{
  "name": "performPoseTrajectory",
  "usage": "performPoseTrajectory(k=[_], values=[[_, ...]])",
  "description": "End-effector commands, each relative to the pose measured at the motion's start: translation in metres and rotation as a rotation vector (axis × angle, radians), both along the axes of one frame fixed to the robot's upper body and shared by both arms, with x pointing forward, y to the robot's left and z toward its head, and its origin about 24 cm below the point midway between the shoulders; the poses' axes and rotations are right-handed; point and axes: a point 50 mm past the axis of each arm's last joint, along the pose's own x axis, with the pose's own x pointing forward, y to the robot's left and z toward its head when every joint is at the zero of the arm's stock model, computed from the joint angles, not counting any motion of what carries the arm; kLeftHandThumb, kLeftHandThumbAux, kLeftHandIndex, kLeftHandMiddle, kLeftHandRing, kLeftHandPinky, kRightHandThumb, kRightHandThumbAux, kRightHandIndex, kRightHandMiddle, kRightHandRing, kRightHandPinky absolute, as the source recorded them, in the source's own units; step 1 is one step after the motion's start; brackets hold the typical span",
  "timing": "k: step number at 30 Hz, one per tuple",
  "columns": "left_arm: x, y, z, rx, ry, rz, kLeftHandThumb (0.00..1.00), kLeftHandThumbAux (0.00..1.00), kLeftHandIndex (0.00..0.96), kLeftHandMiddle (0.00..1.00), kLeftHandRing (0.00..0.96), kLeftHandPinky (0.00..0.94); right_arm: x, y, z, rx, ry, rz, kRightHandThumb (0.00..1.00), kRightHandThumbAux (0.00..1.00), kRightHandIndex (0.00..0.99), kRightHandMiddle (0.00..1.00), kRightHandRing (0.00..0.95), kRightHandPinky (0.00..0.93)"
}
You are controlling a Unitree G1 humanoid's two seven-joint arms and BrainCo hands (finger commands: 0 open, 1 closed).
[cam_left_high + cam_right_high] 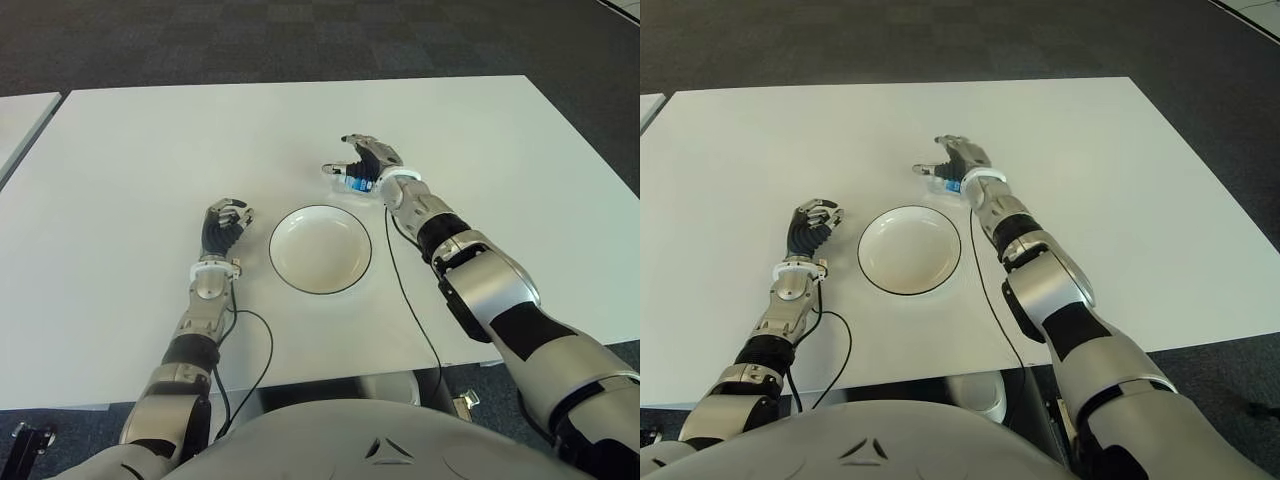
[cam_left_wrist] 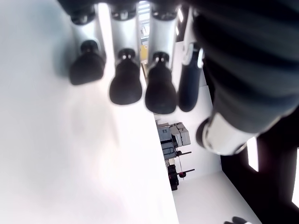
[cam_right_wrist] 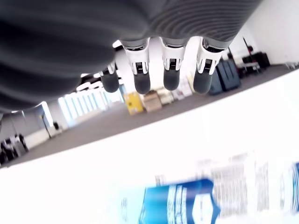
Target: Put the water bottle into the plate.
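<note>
Water bottle [image 1: 350, 181] lies on its side on the white table [image 1: 130, 150], just beyond the far right rim of the plate [image 1: 320, 249], clear body with a blue label. Its long axis appears to run roughly across the table, left to right, though most of it is hidden under the hand in the eye views.

Right hand [image 1: 366, 165] is directly over the bottle, palm down, fingers spread and arched above it. The right wrist view shows the fingertips [image 3: 171, 80] hanging clear, with open space between them and the label below. No grip is closed yet; the hand holds nothing.

Left hand [image 1: 224, 226] shows just left of the plate, fingers curled inward, nothing in them. The left wrist view confirms bent fingers over bare tabletop. Whether it touches the table cannot be told.

Judgement: the step in hand is the reach-to-grasp. The right hand is clearly the nearer one, with the bottle right beneath the palm. The coming move turns on closing the fingers across the bottle's short width, then a short carry back toward the robot and slightly to its left to reach the plate. A smooth round bottle may roll if the fingers meet it unevenly.
</note>
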Motion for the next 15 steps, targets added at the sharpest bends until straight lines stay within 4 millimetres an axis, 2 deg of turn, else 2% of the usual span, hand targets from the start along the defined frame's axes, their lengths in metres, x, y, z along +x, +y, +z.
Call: performPoseTrajectory(k=[1, 15], values=[[-0.012, 0.002, -0.016, -0.004, 0.098, 0.003, 0.710, 0.717, 0.438, 0.776, 0.776, 0.776, 0.000, 0.000, -0.005, -0.084, 0.074, 0.007, 0.674, 0.250, 0.000, 0.000, 0.000, 0.000], [-0.012, 0.005, -0.020, -0.008, 0.086, 0.017, 0.710, 0.716, 0.439, 0.774, 0.775, 0.773, -0.004, -0.001, -0.017, -0.166, 0.260, 0.018, 0.600, 0.251, 0.000, 0.000, 0.000, 0.000]])
